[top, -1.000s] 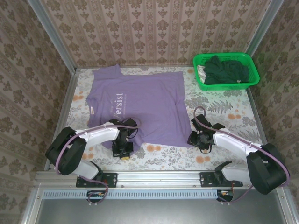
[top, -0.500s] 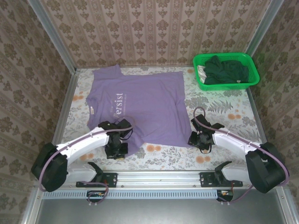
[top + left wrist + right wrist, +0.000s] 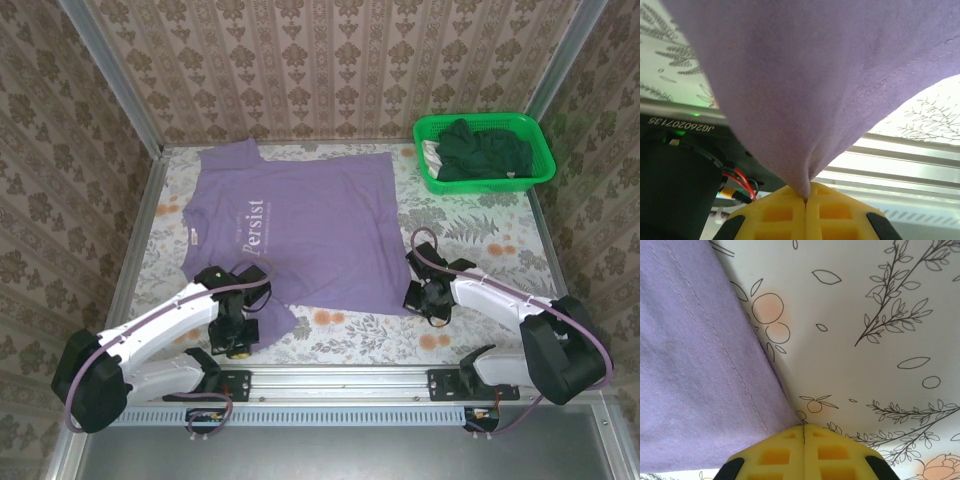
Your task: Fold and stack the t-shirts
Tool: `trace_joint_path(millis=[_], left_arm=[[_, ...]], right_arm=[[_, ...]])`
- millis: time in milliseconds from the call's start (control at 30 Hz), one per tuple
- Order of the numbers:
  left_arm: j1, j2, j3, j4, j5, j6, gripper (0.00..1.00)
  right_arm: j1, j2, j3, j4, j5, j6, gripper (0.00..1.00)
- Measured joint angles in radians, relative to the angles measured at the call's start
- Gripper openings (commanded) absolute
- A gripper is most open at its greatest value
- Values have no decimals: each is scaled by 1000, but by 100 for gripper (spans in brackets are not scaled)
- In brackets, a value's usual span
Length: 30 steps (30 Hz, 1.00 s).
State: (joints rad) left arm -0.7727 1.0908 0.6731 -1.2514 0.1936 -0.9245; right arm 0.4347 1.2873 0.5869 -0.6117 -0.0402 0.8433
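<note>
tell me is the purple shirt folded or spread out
Spread out, not folded: the purple shirt lies open on the table, chest print facing up.

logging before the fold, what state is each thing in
lavender t-shirt: spread out, lettering up, both near corners pinched
dark green t-shirts: bunched, unfolded, in the green basket
green basket: upright, far right corner
left gripper: shut on lavender t-shirt
right gripper: shut on lavender t-shirt

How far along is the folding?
Done: nothing folded. In hand: the lavender-purple cloth t-shirt lies spread out, left gripper shut on the near sleeve and right gripper on the near hem corner. Left: fold it, then the dark green shirts in the bright green plastic basket.
</note>
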Motion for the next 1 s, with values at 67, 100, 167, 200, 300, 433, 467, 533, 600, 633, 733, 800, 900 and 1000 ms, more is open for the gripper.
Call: trace_joint_path(millis=[67, 100, 167, 200, 300, 433, 467, 533, 600, 633, 733, 800, 900, 1000], left_arm=[[0, -3, -2, -21, 5, -11, 0], [0, -8, -2, -30, 5, -18, 0], [0, -39, -2, -54, 3, -34, 0], [0, -58, -3, -66, 3, -45, 0], [0, -113, -16, -95, 4, -78, 0], [0, -143, -36, -73, 7, -106, 0], [0, -144, -36, -73, 6, -108, 0], [4, -143, -36, -73, 6, -108, 0], [23, -142, -35, -73, 6, -106, 0], [32, -141, -34, -74, 7, -103, 0], [77, -123, -6, -89, 18, -80, 0], [114, -105, 50, -97, 19, -46, 0], [185, -74, 165, -96, 19, 21, 0], [281, -23, 276, -96, 24, 97, 0]], right_arm=[[0, -6, 0, -15, 3, 12, 0], [0, -13, 0, -26, 5, 22, 0], [-10, -42, -2, -48, 8, 45, 0], [-19, -64, -8, -51, 8, 55, 0], [-66, -139, -37, -56, 12, 91, 0], [-101, -164, -53, -72, 19, 111, 0], [-103, -160, -53, -72, 19, 111, 0], [-105, -153, -53, -73, 19, 112, 0], [-110, -153, -54, -74, 19, 114, 0], [-113, -153, -54, -74, 20, 115, 0], [-121, -153, -53, -74, 26, 114, 0], [-122, -153, -45, -74, 26, 107, 0], [-122, -151, -7, -75, 29, 99, 0], [-123, -122, 72, -74, 34, 86, 0]])
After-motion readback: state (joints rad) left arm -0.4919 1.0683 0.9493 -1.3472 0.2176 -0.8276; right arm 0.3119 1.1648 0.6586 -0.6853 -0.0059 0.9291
